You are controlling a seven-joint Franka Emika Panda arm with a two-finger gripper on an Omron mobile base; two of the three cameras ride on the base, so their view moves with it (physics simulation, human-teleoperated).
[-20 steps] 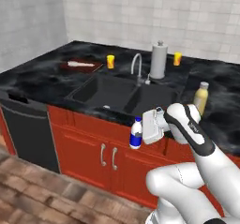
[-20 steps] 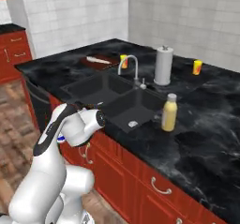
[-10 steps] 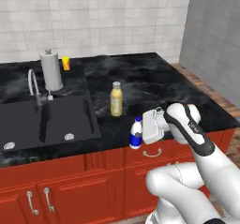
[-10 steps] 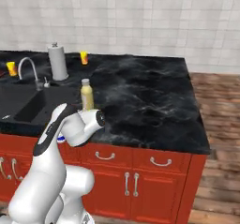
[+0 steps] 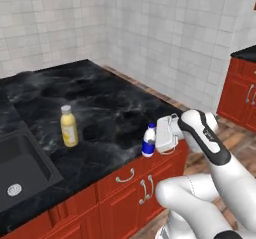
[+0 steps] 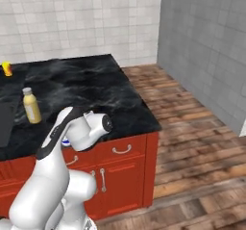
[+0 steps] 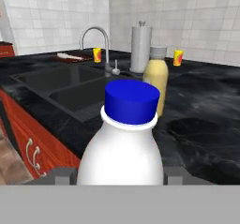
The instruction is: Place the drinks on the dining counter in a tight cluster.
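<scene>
The arm carries the small white bottle with a blue label and blue cap [image 5: 148, 140] upright at the near edge of the black white-veined marble-look counter [image 5: 110, 108], above the red cabinet fronts [image 5: 125, 180]. The pincer [image 5: 159, 136] is clenched on the bottle's sides; in the hand view the bottle [image 7: 125, 138] sits square between the two dark finger tips [image 7: 62, 175].

The yellow plastic bottle with a grey cap [image 5: 68, 127] stands to the left and a little farther back on the counter, near the inset black sink [image 5: 20, 168] and well apart from the carried bottle. From the hand camera it [image 7: 156, 78] shows just behind the blue cap, so the hand already faces it.

To do this step well, I would keep the bottle vertical and travel left and inward, away from the edge, then lower it until its base rests flat just beside the yellow bottle, close but not knocking it. The risk, to my eye, is a finger or the white body brushing the yellow bottle and toppling it toward the sink. Open only once the base is seated.
</scene>
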